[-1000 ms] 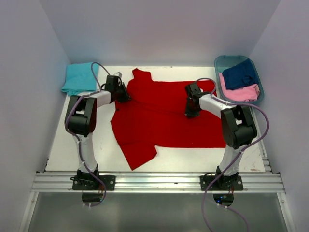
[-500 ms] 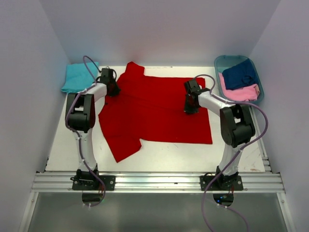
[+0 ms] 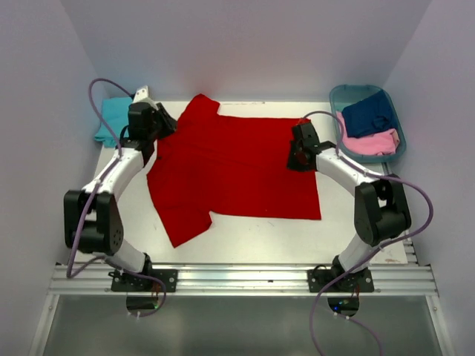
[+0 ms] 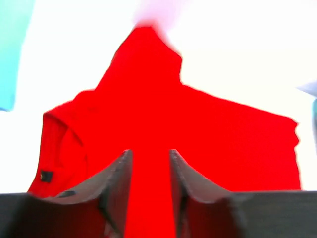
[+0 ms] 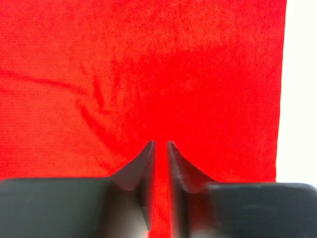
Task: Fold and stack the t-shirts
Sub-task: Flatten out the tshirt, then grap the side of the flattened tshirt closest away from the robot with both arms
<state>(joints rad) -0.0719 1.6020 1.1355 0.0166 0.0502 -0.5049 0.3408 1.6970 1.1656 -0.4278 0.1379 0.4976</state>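
Observation:
The large red t-shirt (image 3: pixel 237 167) lies spread flat on the white table, collar to the left and one sleeve pointing to the near left. My left gripper (image 3: pixel 159 122) is open above the shirt's far-left shoulder; in the left wrist view (image 4: pixel 151 153) its jaws stand apart over the red t-shirt (image 4: pixel 198 124). My right gripper (image 3: pixel 297 159) is low on the shirt near its right hem; in the right wrist view (image 5: pixel 160 144) its jaws stand nearly closed with a strip of the red t-shirt (image 5: pixel 148 64) between them. A folded turquoise t-shirt (image 3: pixel 111 119) lies at the far left.
The teal plastic basket (image 3: pixel 338 96) stands at the far right corner and holds a navy t-shirt (image 3: pixel 369 113) and a pink t-shirt (image 3: pixel 367 141). White walls close in the table on the left, back and right. The turquoise t-shirt's edge shows in the left wrist view (image 4: pixel 10 49).
The red t-shirt was dragged left and back and now lies flatter. My left gripper moved to the far left and its arm swung out. My right gripper rose slightly.

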